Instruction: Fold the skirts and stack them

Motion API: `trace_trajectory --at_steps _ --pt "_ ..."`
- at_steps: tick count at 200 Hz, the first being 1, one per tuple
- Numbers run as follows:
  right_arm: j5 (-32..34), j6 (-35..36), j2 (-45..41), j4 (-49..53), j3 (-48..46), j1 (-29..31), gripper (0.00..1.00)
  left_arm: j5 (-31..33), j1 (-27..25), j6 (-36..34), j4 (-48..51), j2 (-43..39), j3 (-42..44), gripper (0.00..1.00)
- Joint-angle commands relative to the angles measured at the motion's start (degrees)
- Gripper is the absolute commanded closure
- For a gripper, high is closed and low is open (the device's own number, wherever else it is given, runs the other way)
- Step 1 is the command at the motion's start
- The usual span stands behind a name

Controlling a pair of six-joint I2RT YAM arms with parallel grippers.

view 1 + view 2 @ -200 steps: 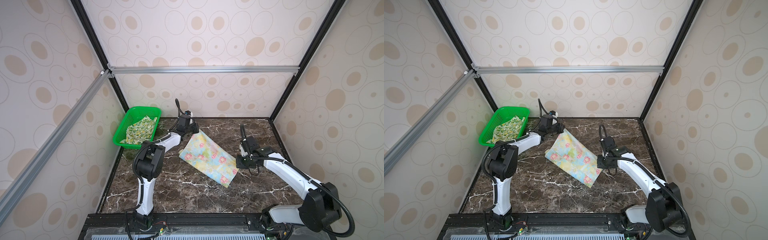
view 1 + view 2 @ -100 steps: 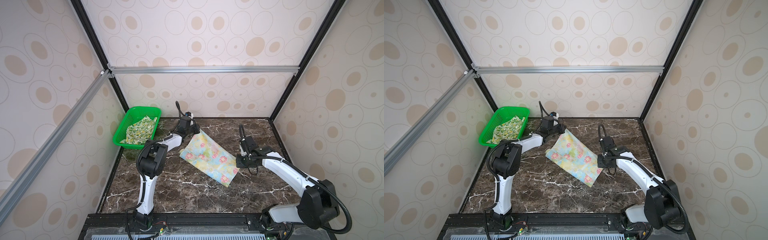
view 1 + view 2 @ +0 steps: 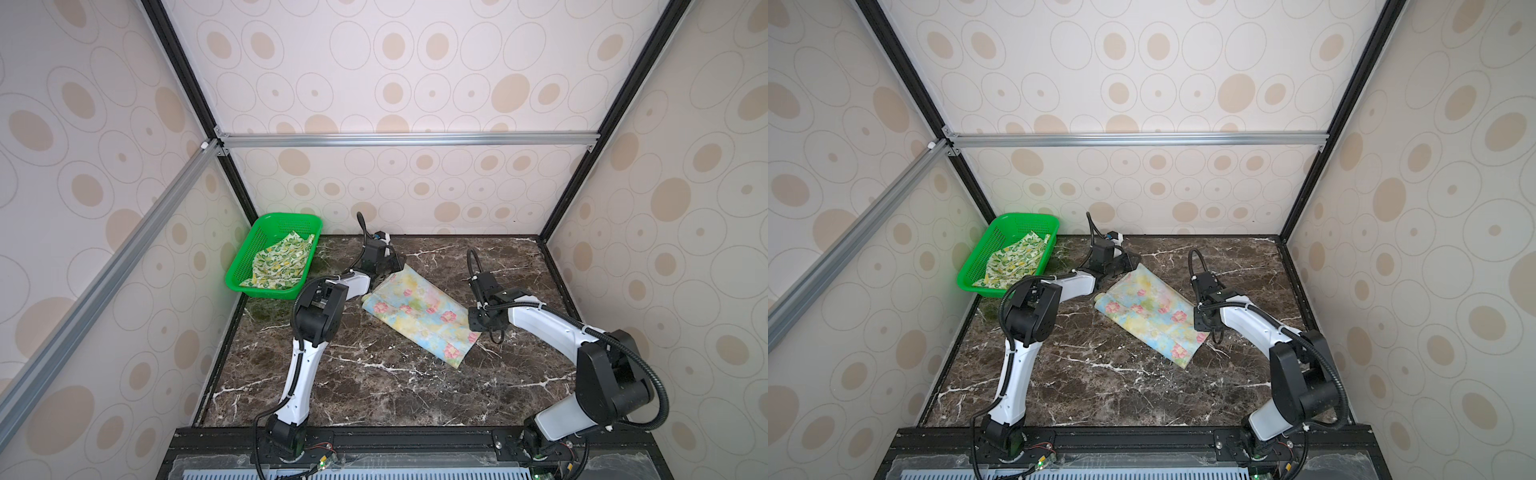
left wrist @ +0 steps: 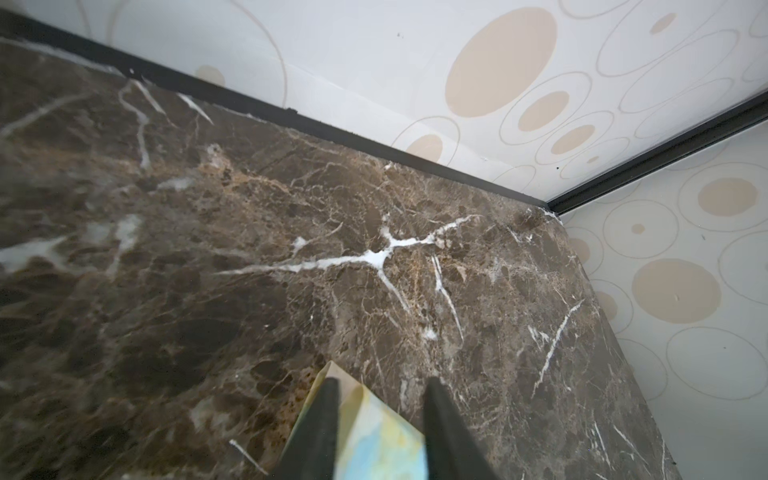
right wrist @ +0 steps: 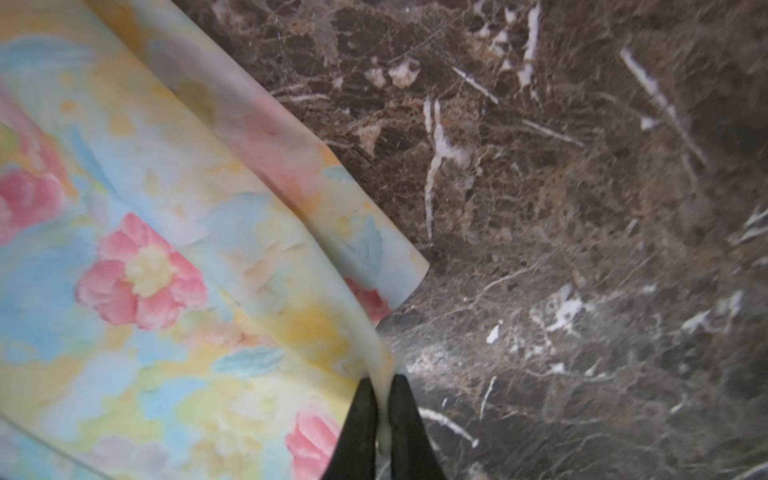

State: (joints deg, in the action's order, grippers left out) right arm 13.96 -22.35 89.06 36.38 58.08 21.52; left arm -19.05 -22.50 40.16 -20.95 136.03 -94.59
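- The green basket [image 3: 286,216] stood at the far left corner of the counter [image 3: 374,395], well to the left of the left pincer [image 3: 394,266].
- The lemon skirt [image 3: 282,262] lay crumpled inside that basket, apart from both pincers.
- The left pincer [image 4: 378,384] was low over the far corner of the floral skirt [image 3: 419,316]. Its two dark fingers [image 4: 328,415] were spread, and the pale corner of the cloth [image 4: 374,432] lay in the gap between them, not gripped.
- The floral skirt lay flat on the counter in both top views [image 3: 1152,316], as a long folded strip running on a slant from the left pincer toward the right pincer [image 3: 476,330].
- The right pincer [image 5: 382,382] was at the strip's right edge. Its fingers were pressed nearly together, pinching a thin fold of the skirt's edge [image 5: 384,365].
- Beside that pinched edge, a lower layer of the cloth [image 5: 374,249] stuck out onto the bare marble.
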Motion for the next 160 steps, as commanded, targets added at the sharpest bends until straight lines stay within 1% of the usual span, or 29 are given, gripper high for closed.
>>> trace_trajectory --at_steps 1,8,24,41,55,63,82,102,114,129,145,160 --pt "6.14 0.13 2.8 -3.3 1.22 -0.42 0.62 -0.71 0.28 1.56 -3.76 0.44 -2.63 0.39" --pt "6.79 0.28 3.41 -3.84 1.37 -0.69 0.57 -0.59 0.42 1.58 -4.34 0.11 -2.04 0.38" --pt "8.07 0.78 3.86 -4.21 2.09 -0.94 0.51 0.04 0.75 1.22 -4.79 -1.75 -0.36 0.37" --pt "8.52 0.82 2.97 -3.41 2.74 -0.89 0.51 0.82 1.09 -0.02 -4.98 -4.95 2.54 0.37" --pt "5.99 0.9 1.38 -3.57 2.12 -0.87 0.51 1.2 1.08 -1.37 -4.63 -7.77 5.05 0.38" --pt "3.85 0.9 0.49 -3.75 1.52 -0.85 0.53 1.16 0.98 -1.64 -4.3 -9.45 6.57 0.38" --pt "0.02 0.99 -0.54 -4.96 -0.09 -0.82 0.6 0.46 0.86 -1.58 -3.49 -12.98 10.35 0.43" --pt "-1.51 1.04 0.92 -7.15 -1.04 -0.81 0.72 -0.6 0.03 -0.24 -3.74 -16.66 15.69 0.49" --pt "-1.92 1.06 2.63 -8.98 -0.87 -0.88 0.82 -1.09 -0.96 1.03 -4.72 -18.72 19.55 0.52" --pt "-3.98 1.18 5.35 -10.49 -0.01 -1.12 0.89 -1.28 -2.28 2.46 -5.55 -20.66 23.79 0.53" --pt "-5.0 1.34 7.7 -11.35 1.0 -1.14 0.93 -1.17 -3.99 3.56 -5.84 -22.1 27.29 0.55" --pt "-5.12 1.36 9.13 -13.17 0.63 -1.4 0.93 -0.77 -5.24 3.8 -5.96 -23.22 29.92 0.56"
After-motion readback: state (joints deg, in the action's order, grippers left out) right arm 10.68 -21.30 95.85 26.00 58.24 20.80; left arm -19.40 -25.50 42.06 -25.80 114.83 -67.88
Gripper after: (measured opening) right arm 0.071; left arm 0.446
